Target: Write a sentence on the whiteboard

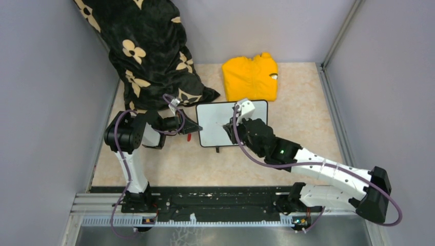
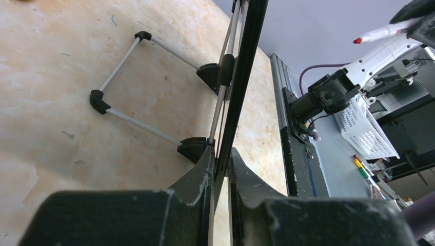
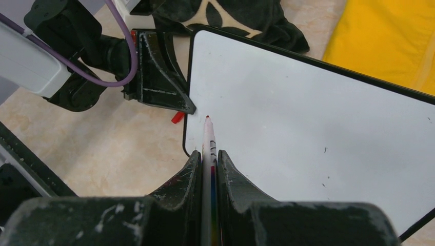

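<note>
The right gripper (image 3: 208,154) is clamped shut on a marker (image 3: 208,134), whose red tip sticks out past the fingers and points at the whiteboard (image 3: 308,118) near its left rim; I cannot tell whether it touches. The board stands mid-table on its wire stand (image 2: 138,82), just in front of the yellow garment (image 1: 250,77), and the left gripper (image 2: 220,156) pinches its left rim. Its face is bare but for tiny specks, so writing seems about to begin: the next move calls for setting the tip down gently and pulling a first stroke.
</note>
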Controlling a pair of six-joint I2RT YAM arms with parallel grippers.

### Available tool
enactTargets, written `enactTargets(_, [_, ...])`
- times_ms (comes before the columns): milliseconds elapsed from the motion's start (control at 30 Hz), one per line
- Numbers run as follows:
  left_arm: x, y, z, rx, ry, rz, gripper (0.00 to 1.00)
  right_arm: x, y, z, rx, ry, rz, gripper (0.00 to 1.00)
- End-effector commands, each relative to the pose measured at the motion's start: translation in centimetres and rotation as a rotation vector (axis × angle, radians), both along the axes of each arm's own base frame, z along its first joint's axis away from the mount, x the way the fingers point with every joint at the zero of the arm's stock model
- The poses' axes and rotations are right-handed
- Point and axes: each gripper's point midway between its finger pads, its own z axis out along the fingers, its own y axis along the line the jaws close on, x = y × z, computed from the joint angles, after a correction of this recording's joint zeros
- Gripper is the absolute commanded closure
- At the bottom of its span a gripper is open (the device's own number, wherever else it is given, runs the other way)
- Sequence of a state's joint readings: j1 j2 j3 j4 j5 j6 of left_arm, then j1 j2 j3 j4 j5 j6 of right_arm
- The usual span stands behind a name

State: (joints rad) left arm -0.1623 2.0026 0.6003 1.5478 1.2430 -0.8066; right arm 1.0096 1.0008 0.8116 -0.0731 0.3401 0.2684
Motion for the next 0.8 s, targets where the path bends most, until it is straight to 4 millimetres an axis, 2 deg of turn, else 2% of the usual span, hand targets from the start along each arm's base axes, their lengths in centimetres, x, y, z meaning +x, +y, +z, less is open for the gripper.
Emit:
enactTargets(0, [0.0, -0.2, 2.4, -0.038, -0.244, -0.013, 0.88, 0.9, 0.8, 4.0, 0.011, -0.113, -0.096, 1.00])
enactTargets(133, [0.0, -0.2, 2.7, -0.039, -0.253, -0.012, 0.91, 1.6, 1.4, 3.2, -0.073, -0.126, -0.166, 1.00])
enactTargets(367, [0.0, -0.2, 2.7, -0.040, -0.255, -0.008, 1.00, 2.8, 2.7, 2.3, -0.124, -0.129, -0.231, 1.00])
enactTargets(767, [0.0, -0.2, 3.0, -0.042, -0.259, -0.006, 1.00, 3.7, 4.7, 2.1, -0.115, -0.142, -0.248, 1.00])
